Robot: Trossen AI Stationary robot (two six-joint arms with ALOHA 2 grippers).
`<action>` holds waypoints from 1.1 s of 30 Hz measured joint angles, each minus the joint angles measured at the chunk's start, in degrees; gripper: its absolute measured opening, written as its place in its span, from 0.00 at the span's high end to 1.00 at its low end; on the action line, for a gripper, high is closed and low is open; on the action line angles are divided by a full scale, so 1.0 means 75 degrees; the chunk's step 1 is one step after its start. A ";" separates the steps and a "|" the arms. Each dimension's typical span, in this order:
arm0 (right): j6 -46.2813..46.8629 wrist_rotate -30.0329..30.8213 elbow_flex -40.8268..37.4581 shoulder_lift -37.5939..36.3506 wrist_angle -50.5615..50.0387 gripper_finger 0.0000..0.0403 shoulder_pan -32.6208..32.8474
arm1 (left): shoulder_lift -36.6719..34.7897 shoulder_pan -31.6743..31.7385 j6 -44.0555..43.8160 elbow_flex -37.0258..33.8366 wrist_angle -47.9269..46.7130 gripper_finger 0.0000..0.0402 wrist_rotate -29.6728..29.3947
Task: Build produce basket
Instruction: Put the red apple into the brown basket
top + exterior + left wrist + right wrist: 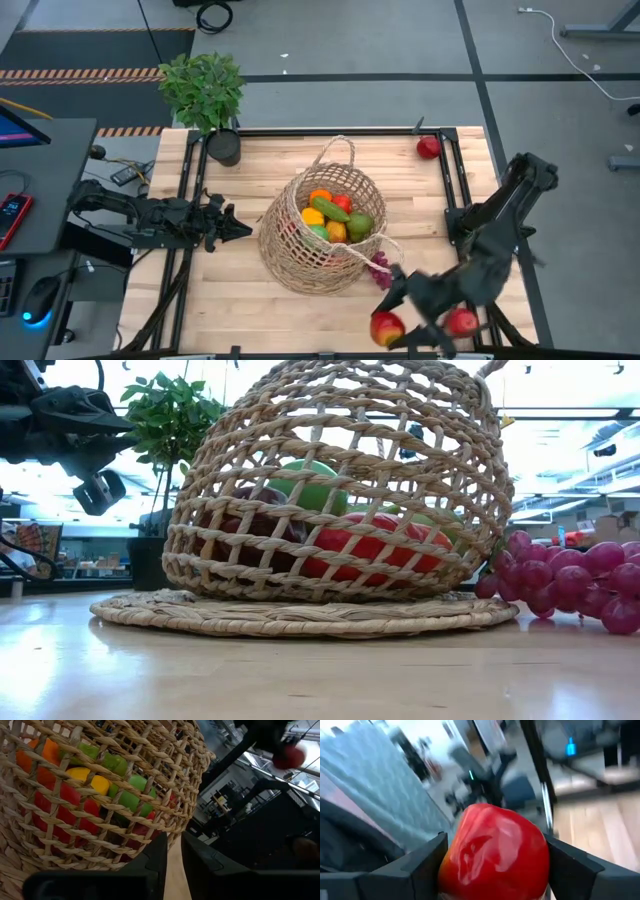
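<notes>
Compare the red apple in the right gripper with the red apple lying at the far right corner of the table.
The red apple in the right gripper is clamped between the right gripper's fingers at the near table edge, while the red apple at the far corner lies free on the wood. The gripped one shows a yellowish patch from above; the far one looks plain red. Both are small, round, red toy apples outside the wicker basket.

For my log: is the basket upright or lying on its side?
Upright: the basket has its opening facing up, with produce visible inside.
</notes>
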 joint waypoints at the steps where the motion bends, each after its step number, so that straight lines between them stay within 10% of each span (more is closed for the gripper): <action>1: -0.0188 0.0021 0.0000 -0.0171 0.0186 0.26 0.0000 | 0.0001 0.0000 0.0005 -0.0001 0.0001 0.85 0.0002; 20: -0.1743 0.0464 -0.0006 -0.1368 0.1498 0.26 -0.0300 | 0.0003 -0.0001 0.0003 -0.0001 0.0001 0.86 0.0000; 33: -1.0508 0.4133 -0.0009 -0.1332 0.1527 0.26 -0.0481 | 0.0001 -0.0001 0.0001 0.0000 0.0001 0.86 0.0000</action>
